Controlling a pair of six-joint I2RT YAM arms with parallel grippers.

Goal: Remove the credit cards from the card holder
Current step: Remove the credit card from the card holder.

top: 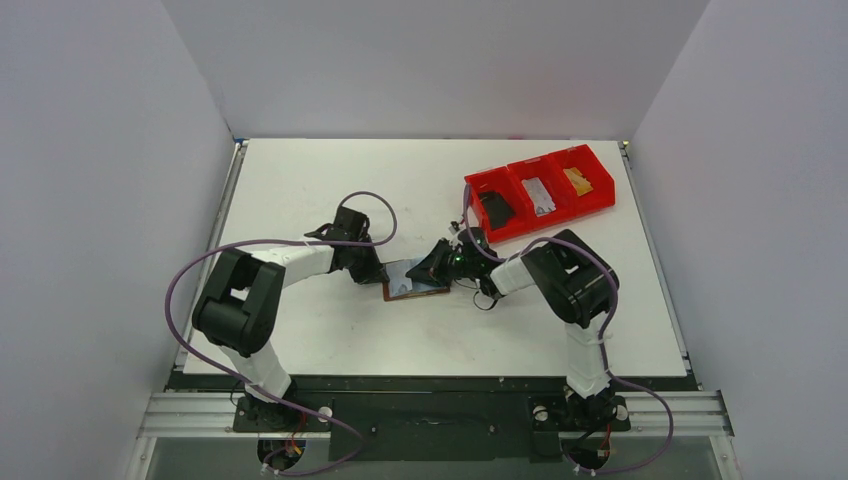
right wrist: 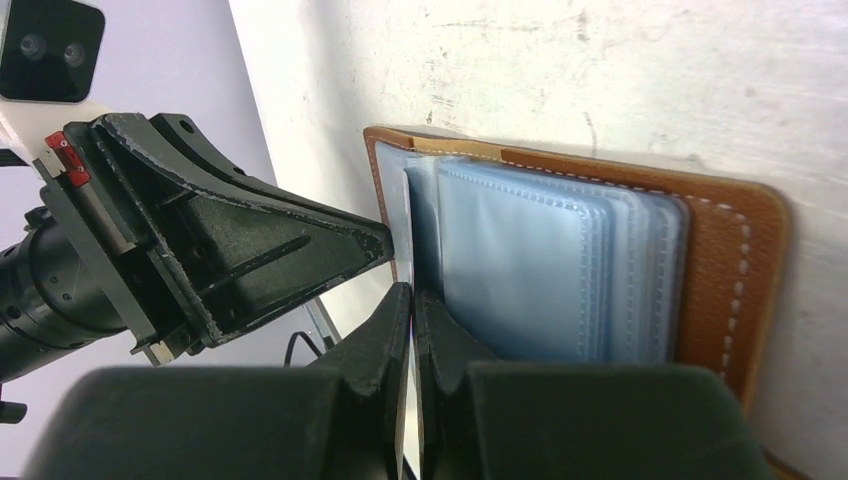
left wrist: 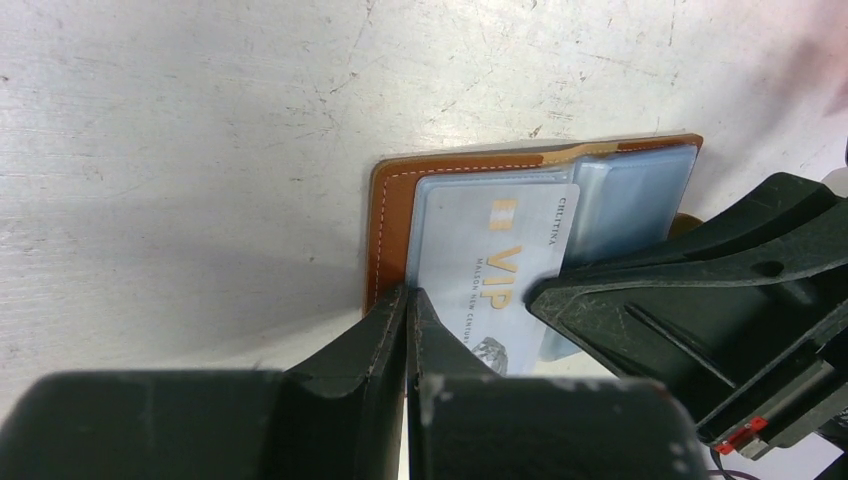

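Left gripper point(top: 372, 268): jaws pressed together, no gap visible. Its tips rest against the brown leather border of the card holder point(left wrist: 390, 230) at the near left edge. Whether leather is pinched between them cannot be told.

Right gripper point(top: 440, 265): jaws likewise closed. From the left wrist view its tip meets the right edge of the pale VIP card point(left wrist: 480, 270), which lies askew over the grey-blue pockets. In the right wrist view a thin pale strip shows between the fingers point(right wrist: 385, 340). Whether that strip is the card or a sleeve cannot be told.

Card holder: lying open and flat on the white table point(top: 300, 180), between the two grippers, pockets facing up.

Red bin point(top: 560, 218): stands at the far right of the table, apart from the holder. It has three compartments, holding a black card point(top: 495, 210), a grey card point(top: 540, 195) and a yellow card point(top: 577, 180), one in each
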